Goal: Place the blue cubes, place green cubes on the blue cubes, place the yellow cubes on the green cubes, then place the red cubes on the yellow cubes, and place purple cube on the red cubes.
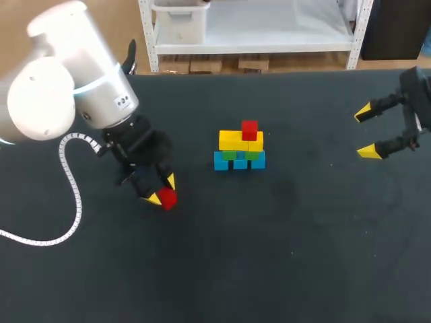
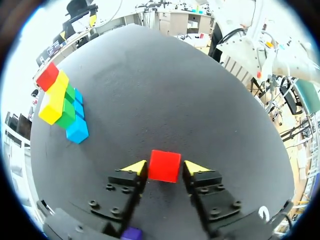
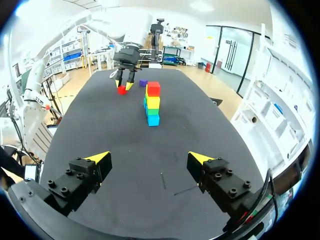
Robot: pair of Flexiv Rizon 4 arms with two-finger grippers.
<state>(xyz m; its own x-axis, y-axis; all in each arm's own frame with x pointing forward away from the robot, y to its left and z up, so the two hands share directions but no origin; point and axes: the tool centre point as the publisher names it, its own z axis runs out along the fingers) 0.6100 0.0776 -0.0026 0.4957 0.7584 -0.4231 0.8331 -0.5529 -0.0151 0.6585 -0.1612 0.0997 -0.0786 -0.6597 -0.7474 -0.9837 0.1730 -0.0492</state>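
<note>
The cube stack stands mid-table: a blue row at the bottom, green cubes on it, yellow cubes above, and one red cube on top. The same stack shows ahead and to one side in the left wrist view. My left gripper is down at the table left of the stack, closing on a loose red cube that rests on the mat. A purple cube lies under its wrist, hidden in the head view. My right gripper hangs open and empty at the far right.
The black mat covers the whole table. A white cable loops from my left arm over the mat's left side. From the right wrist, the stack and purple cube lie far ahead of the right gripper.
</note>
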